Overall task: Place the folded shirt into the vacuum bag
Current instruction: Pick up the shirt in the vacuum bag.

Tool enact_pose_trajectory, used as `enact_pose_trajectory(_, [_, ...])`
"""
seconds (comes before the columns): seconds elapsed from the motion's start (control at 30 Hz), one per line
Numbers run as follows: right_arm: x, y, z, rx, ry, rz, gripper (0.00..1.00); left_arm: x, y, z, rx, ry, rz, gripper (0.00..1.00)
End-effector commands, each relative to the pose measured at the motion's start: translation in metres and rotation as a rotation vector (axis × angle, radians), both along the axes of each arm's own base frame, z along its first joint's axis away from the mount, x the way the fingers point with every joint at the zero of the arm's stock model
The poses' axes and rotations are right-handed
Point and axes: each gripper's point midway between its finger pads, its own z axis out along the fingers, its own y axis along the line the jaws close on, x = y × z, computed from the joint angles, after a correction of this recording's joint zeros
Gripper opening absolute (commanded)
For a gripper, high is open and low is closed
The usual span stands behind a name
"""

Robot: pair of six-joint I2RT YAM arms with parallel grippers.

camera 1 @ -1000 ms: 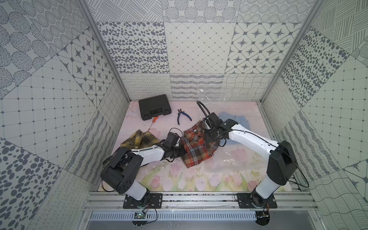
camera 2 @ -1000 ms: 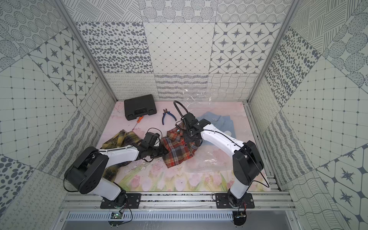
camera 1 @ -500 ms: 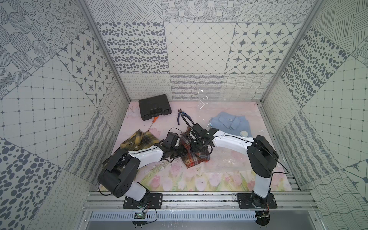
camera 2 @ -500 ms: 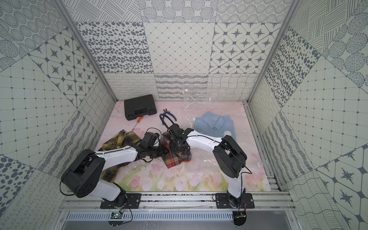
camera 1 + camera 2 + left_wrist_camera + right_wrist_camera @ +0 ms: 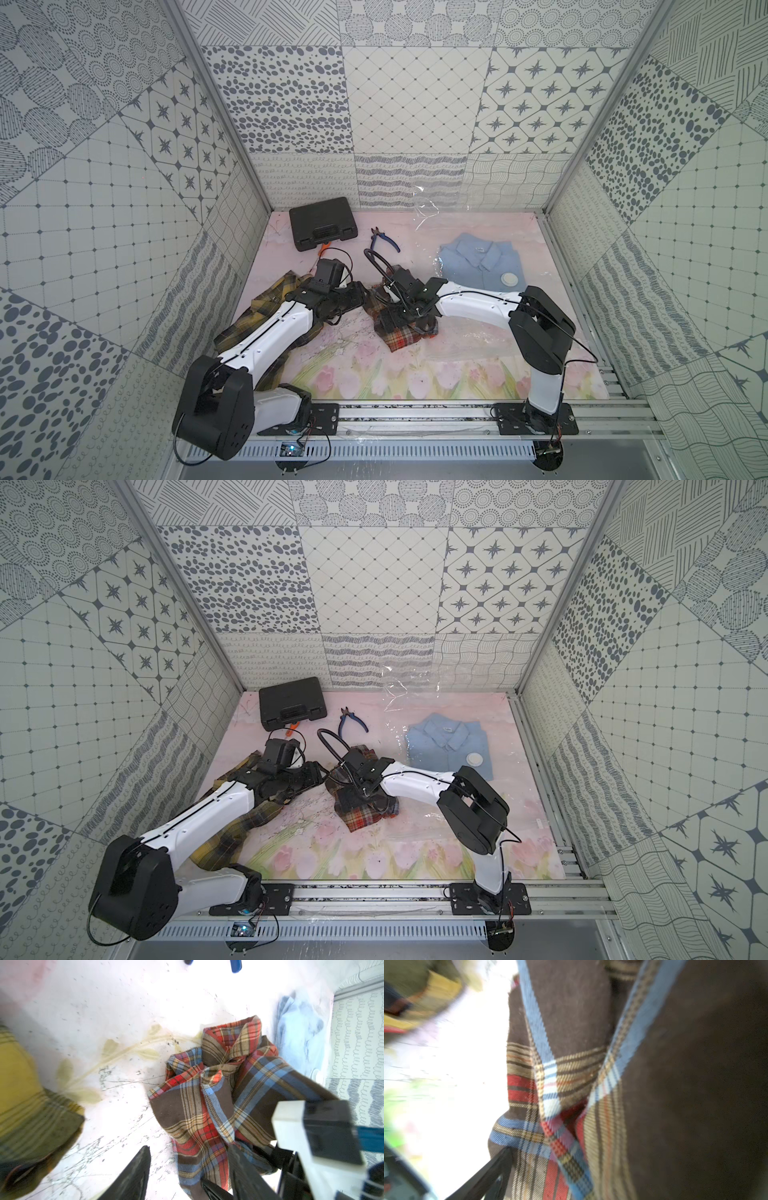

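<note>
One vacuum bag [image 5: 482,340] is sprawling across the right half of the tulip-printed table [image 5: 374,378], clear, glossy and crinkled, with its far edge curling up against the back wall. Three shirts are showing. A smooth blue one [image 5: 478,262] is lying flat and folded inside the bag, under the single round white valve cap [image 5: 509,279]. A red plaid one [image 5: 405,338] is sitting bunched and rumpled at the bag's left edge, and whether any of it is under the plastic cannot be told. A yellow plaid one [image 5: 270,299] is spreading out beneath the left arm, well outside the bag. One black hard case [image 5: 323,222] is resting closed at the back, with one pair of blue-handled pliers [image 5: 384,243] just beside it. The left gripper [image 5: 189,1148] is hovering with its fingers parted, bare table showing between one finger and the plaid. The right gripper [image 5: 395,326] is pressing down into the red plaid bundle. Only one finger [image 5: 492,1167] is showing, far out to the side, as the gripper is wide open and not holding anything.
</note>
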Motion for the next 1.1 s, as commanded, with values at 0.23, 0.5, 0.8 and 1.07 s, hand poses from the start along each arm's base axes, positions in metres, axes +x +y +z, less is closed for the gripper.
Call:
enact_pose_trajectory(0.23, [-0.043, -0.056, -0.094, -0.542, 0.121, 0.085, 0.73, -0.018, 0.076, 0.02, 0.124, -0.002, 0.176, 0.59])
enact_pose_trajectory(0.5, [-0.009, 0.009, -0.002, -0.204, -0.03, 0.114, 0.13, -0.019, 0.077, 0.031, 0.119, -0.026, 0.175, 0.59])
enact_pose_trajectory(0.8, [0.046, -0.018, 0.174, 0.386, -0.205, -0.113, 0.0, -0.015, 0.071, 0.034, 0.108, -0.035, 0.143, 0.59])
enact_pose_trajectory(1.07, [0.094, -0.182, 0.186, 0.408, -0.286, -0.489, 0.0, -0.01, 0.013, 0.015, 0.064, -0.01, -0.036, 0.61])
